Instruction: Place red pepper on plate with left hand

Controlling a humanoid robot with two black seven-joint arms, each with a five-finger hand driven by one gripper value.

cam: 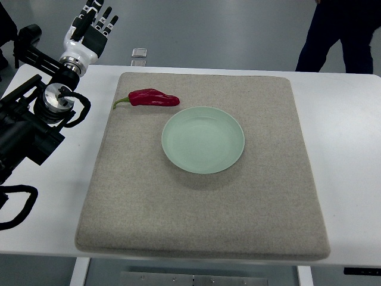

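A grey floor lies beyond a white tabletop (351, 137), most of which is covered by a grey felt mat (202, 220). At the top right a person's dark trouser legs (339, 42) are cut off by the picture's edge, and a small clear thing (139, 53) on the floor past the far edge is too small to make out. The left arm's black links run off the picture at the left, so only part of it shows; a black cable loop (15, 208) is also cut off there. The left hand (92, 27) is raised beyond the tabletop's far left corner, fingers extended and loose, grasping nothing. One red pepper (153, 98) lies on the mat near its far left, green stem pointing left. One pale green plate (203, 140), bare, sits on the mat just beside the pepper, to its near right, with a narrow gap between them.
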